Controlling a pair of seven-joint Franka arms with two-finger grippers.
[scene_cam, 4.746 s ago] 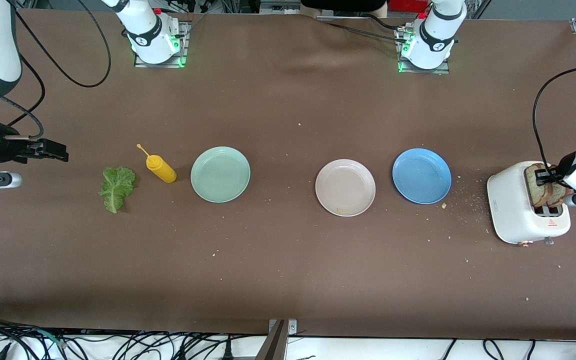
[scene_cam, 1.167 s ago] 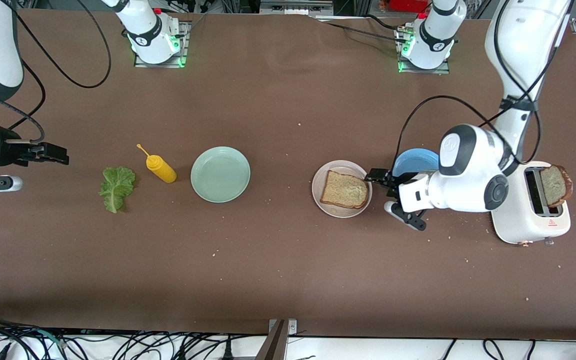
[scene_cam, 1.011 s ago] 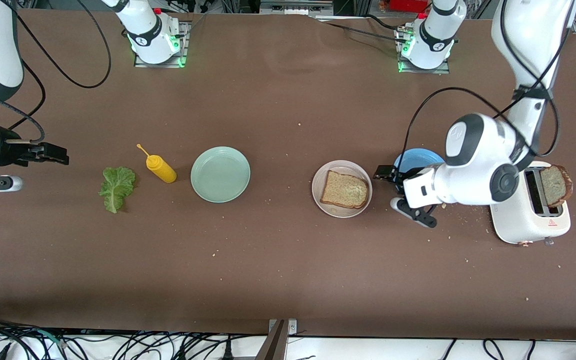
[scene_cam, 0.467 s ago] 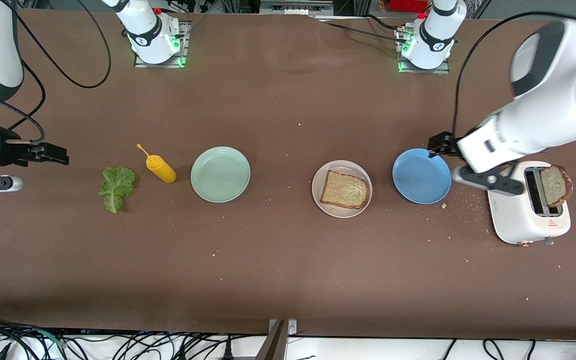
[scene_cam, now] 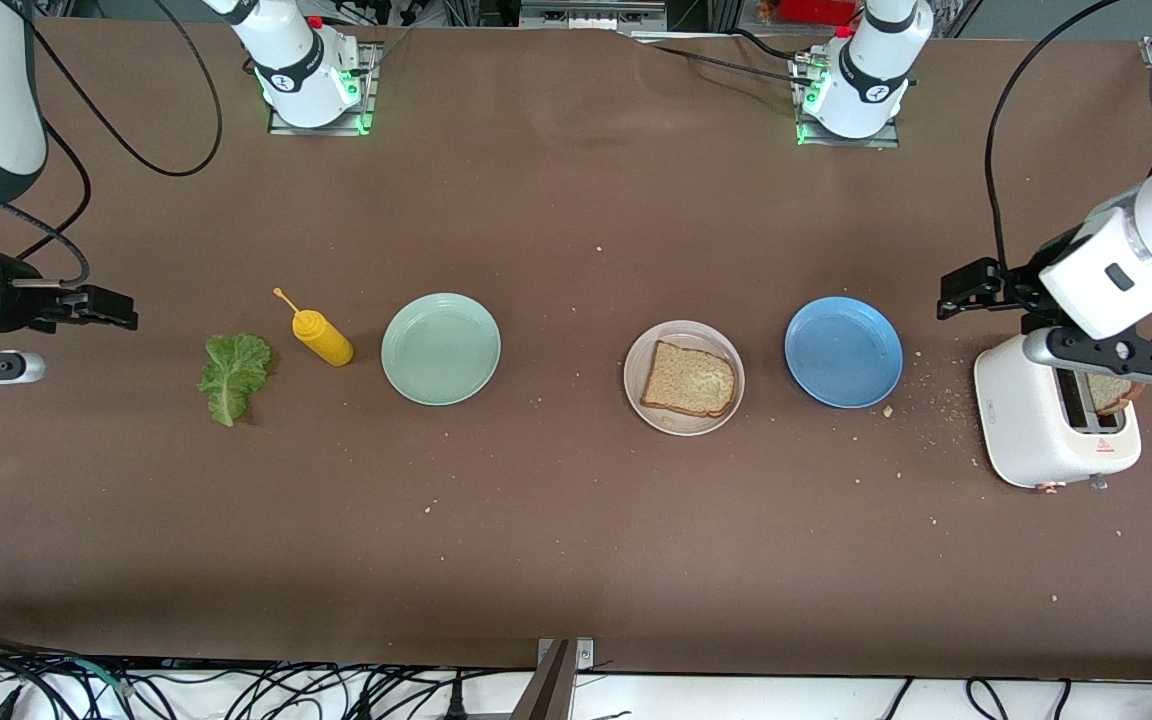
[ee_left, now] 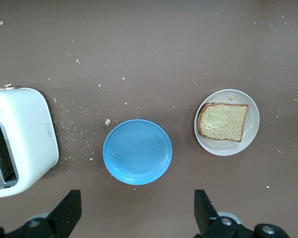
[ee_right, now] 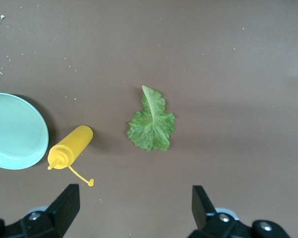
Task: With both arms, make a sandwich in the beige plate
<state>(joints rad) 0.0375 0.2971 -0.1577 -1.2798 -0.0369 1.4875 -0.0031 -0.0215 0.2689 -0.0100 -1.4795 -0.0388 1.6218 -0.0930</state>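
The beige plate lies mid-table with one speckled bread slice flat on it. A second slice stands in the white toaster, partly hidden by my left wrist. The green lettuce leaf lies on the table toward the right arm's end. My left gripper is open and empty, up in the air over the table between the blue plate and the toaster. My right gripper is open and empty, waiting over the table's end beside the lettuce. The left wrist view shows the plate and slice; the right wrist view shows the lettuce.
A blue plate lies between the beige plate and the toaster. A mint-green plate and a yellow squeeze bottle lie between the beige plate and the lettuce. Crumbs are scattered near the toaster.
My left gripper has let go of the slice on the beige plate, risen and drawn back over the blue plate toward the toaster. The right arm has not moved.
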